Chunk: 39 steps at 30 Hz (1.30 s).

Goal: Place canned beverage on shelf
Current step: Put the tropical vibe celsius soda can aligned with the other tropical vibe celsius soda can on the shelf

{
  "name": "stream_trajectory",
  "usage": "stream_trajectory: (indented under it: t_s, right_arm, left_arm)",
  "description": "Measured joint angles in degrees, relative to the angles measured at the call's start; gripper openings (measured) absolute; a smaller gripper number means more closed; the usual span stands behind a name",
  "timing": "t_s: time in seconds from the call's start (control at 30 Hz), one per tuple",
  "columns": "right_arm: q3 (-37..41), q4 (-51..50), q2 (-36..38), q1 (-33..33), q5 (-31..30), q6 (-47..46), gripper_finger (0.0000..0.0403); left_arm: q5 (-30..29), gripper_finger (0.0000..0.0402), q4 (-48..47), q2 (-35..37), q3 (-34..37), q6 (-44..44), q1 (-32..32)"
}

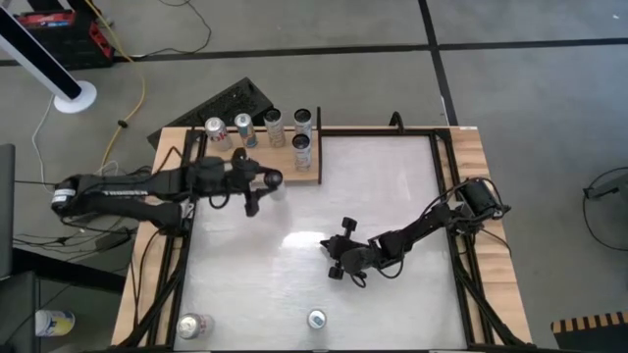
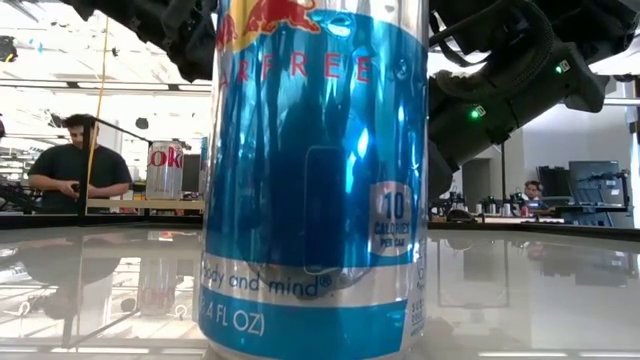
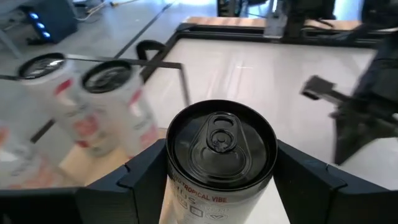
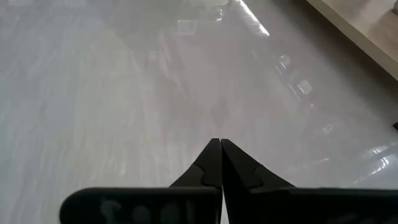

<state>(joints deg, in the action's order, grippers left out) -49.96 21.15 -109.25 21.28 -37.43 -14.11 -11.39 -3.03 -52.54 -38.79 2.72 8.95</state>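
Shelf (image 1: 257, 167) first: the pale wooden board sat at the far left corner of the white table (image 1: 392, 196), carrying five cans already, four along its back and one nearer the front right. The left arm reached across toward it, and the left gripper (image 1: 267, 181) hung just off the board's near edge, both fingers closed on a black-topped can (image 3: 221, 146) that stood upright between them. So the board lay directly ahead of that can, a short way toward the far side, and the can's long axis was vertical, lid up. By my reckoning the move to come was a small carry onto bare wood near the front, minding the standing cans. The left arm was far the nearer; the right gripper (image 4: 220, 163) was low over the middle of the table, well apart from the board, its fingertips pressed together on nothing.

Writing next. The held can's label read "TROPICAL VIBE" just under the rim. From table height a big blue-and-silver Red Bull can (image 2: 315, 180) filled the view: "FREE", "10 CALORIES PER CAN", "body and mind", "FL OZ". Behind it a silver can (image 2: 165, 170) showed red Coke script. "TROSSEN" ran along the left arm.
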Motion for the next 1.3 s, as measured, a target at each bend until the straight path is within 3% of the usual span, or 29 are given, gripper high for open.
stream_trajectory:
  t_s: [0.2,0.57,0.87,1.3]
  right_arm:
    - [0.01,0.08,0.0,0.0,0.0,0.0,0.0022]
    - [-0.01,0.05,0.0,-0.15,0.02,0.02,0.0022]
    - [0.01,0.06,0.0,-0.15,0.04,0.02,0.0022]
    - [-0.01,-0.12,0.0,-0.15,0.09,0.02,0.0022]
  left_arm:
    - [6.08,0.0229,-1.21,0.21,0.0,2.75,10.44]
    - [28.19,0.0229,3.72,-3.42,0.0,10.31,26.78]
    - [35.22,0.0229,7.85,-10.59,-0.07,11.76,33.51]
    - [37.21,0.0229,10.57,-13.17,-0.11,11.11,37.48]
